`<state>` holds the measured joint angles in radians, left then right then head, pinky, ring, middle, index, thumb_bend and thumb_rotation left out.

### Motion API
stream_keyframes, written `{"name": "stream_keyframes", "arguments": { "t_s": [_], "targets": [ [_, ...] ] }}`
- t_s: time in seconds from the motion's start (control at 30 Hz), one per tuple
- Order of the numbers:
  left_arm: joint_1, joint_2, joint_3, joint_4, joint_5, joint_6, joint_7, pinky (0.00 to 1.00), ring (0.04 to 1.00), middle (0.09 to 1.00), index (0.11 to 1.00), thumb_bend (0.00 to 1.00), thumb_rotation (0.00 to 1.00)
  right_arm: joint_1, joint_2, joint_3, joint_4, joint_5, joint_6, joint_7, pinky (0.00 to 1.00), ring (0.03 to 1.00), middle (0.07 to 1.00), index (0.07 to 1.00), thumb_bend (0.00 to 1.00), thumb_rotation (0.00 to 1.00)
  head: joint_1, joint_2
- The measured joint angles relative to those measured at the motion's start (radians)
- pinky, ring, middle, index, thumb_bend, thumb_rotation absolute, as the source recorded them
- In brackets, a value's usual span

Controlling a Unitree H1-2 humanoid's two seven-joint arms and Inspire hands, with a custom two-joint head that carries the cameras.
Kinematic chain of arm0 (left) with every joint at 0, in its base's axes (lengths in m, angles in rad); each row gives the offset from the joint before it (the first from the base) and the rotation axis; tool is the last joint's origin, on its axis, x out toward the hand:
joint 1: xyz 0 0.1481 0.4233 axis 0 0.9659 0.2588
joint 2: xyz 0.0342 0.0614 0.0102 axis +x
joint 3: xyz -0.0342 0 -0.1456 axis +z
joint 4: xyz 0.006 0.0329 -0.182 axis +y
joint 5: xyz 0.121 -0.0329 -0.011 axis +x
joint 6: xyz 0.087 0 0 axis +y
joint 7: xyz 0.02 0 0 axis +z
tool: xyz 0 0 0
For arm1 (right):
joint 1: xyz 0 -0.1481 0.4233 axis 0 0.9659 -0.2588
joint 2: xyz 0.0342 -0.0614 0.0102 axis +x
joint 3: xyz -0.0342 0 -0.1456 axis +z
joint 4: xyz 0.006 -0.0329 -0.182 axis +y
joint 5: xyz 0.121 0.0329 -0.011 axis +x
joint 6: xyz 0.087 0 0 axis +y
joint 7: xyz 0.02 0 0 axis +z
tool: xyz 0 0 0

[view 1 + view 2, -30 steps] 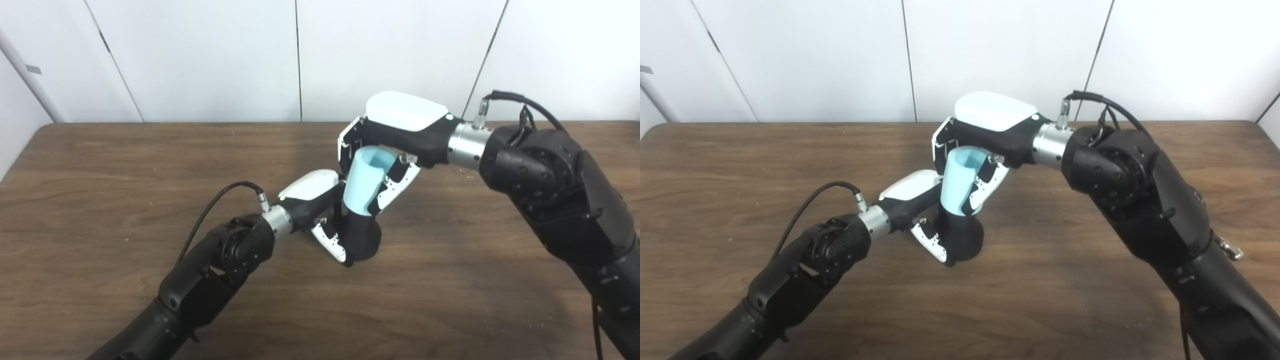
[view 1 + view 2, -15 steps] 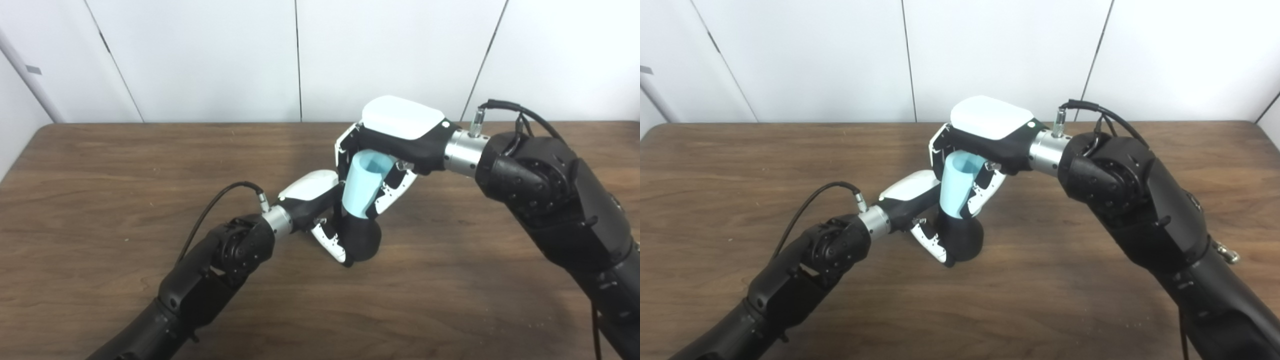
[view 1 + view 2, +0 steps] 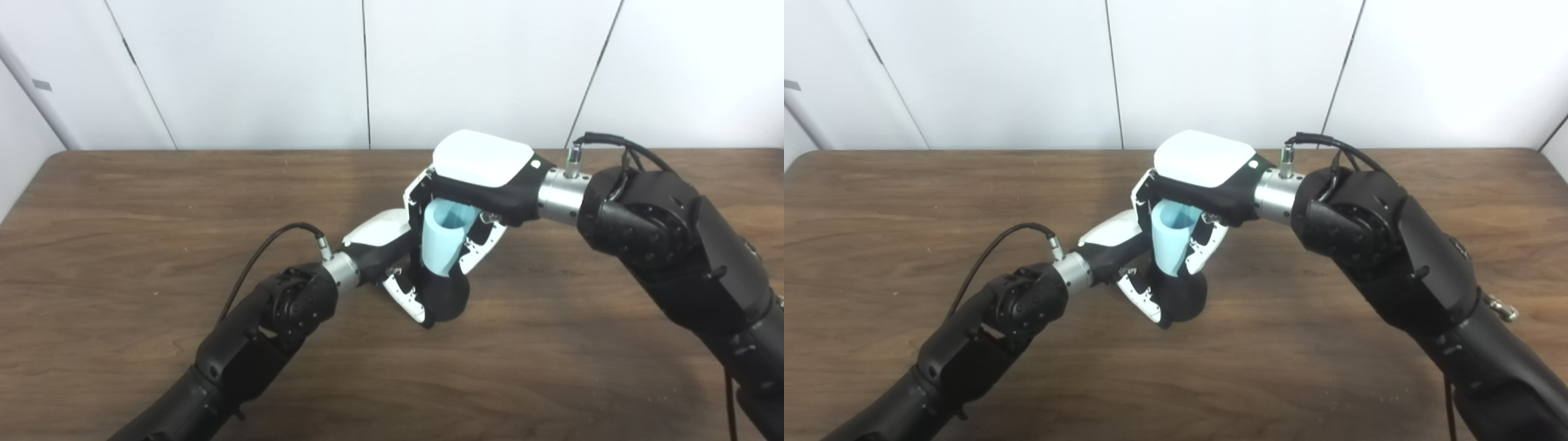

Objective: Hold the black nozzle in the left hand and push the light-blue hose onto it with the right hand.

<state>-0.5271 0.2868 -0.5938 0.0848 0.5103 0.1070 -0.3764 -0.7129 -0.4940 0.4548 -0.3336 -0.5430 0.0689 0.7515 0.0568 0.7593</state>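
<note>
The black nozzle stands upright on the brown table at the centre, its wide base down. My left hand wraps it from the left and is shut on it. The light-blue hose, a short open-topped tube, sits on top of the nozzle, tilted slightly right, its lower end over the nozzle's neck. My right hand comes in from the right and is shut on the hose, fingers down both sides and the white back of the hand above it. The joint between hose and nozzle is partly hidden by fingers.
The wooden table stretches wide on both sides, with its far edge against white wall panels. A black cable loops from my left wrist, and another cable arcs over my right wrist.
My right hand has moved down and slightly left with the hose, which now sits lower on the nozzle. The left hand and nozzle have stayed in place.
</note>
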Motion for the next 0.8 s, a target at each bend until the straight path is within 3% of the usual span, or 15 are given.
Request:
{"name": "stream_keyframes", "arguments": {
  "t_s": [0.03, 0.13, 0.33, 0.47, 0.57, 0.8],
  "targets": [
    [0.000, 0.000, 0.000, 0.000, 0.000, 0.000, 0.000, 1.00, 0.572, 0.479, 0.486, 0.53, 0.00, 0.000, 0.000, -0.001, -0.003, 0.000, 0.010, 0.006, 0.49, 0.671, 0.785, 0.765, 0.81, 0.02, 0.000, 0.000],
    [0.000, 0.000, 0.000, 0.000, 0.000, 0.000, 0.000, 1.00, 0.575, 0.482, 0.484, 0.53, 0.00, 0.012, -0.008, -0.003, -0.017, -0.006, 0.030, 0.036, 0.46, 0.709, 0.855, 0.814, 0.88, 0.05, 0.000, 0.000],
    [0.001, 0.001, 0.001, 0.000, -0.001, 0.001, 0.000, 1.00, 0.575, 0.481, 0.485, 0.53, 0.00, 0.050, -0.005, -0.028, -0.040, -0.068, -0.002, 0.003, 0.62, 0.841, 0.941, 0.891, 0.93, 0.14, 0.000, -0.002],
    [0.001, 0.002, 0.002, 0.000, -0.003, 0.000, 0.000, 1.00, 0.575, 0.481, 0.485, 0.53, 0.00, 0.057, 0.011, -0.065, -0.040, -0.086, -0.008, -0.021, 0.65, 0.866, 0.962, 0.916, 0.94, 0.16, 0.000, -0.002],
    [0.001, 0.001, 0.002, 0.000, -0.003, 0.000, 0.000, 1.00, 0.575, 0.481, 0.485, 0.53, 0.00, 0.058, 0.024, -0.096, -0.041, -0.088, -0.011, -0.041, 0.75, 0.942, 0.996, 0.980, 0.96, 0.22, 0.000, -0.002],
    [0.001, 0.001, 0.002, 0.000, -0.004, 0.000, 0.000, 1.00, 0.575, 0.479, 0.486, 0.53, 0.00, 0.060, 0.030, -0.170, -0.044, -0.098, -0.011, -0.080, 0.86, 0.999, 1.000, 1.000, 0.99, 0.30, -0.002, 0.000]
  ]
}}
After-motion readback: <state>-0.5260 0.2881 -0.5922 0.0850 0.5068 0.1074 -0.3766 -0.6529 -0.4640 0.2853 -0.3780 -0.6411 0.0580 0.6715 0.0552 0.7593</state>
